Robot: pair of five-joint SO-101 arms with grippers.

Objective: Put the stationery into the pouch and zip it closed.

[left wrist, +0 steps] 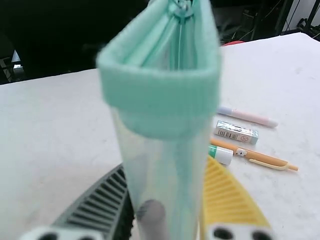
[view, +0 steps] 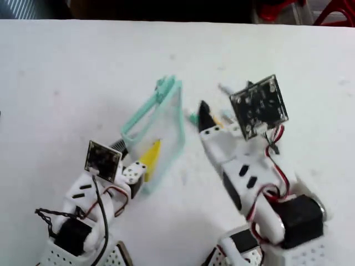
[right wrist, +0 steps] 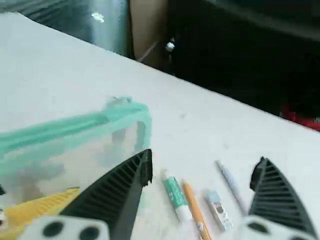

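My left gripper [view: 140, 164] is shut on one end of the clear pouch [view: 161, 124] with mint-green trim and holds it upright on its edge. In the left wrist view the pouch [left wrist: 165, 100] stands between the grey and yellow fingers [left wrist: 227, 200], its zipper running along the top. The stationery lies on the table beside it: a pale pink pen [left wrist: 247, 117], a small boxed eraser [left wrist: 236, 133], an orange pen [left wrist: 255, 158] and a green-and-white marker [left wrist: 220, 153]. My right gripper [right wrist: 200, 175] is open just above these items, with the marker [right wrist: 175, 196] and orange pen [right wrist: 196, 212] between its black fingers.
The white table [view: 66, 72] has free room to the left and at the back. Its far edge [view: 166, 21] borders a dark area. The right arm covers much of the stationery from above.
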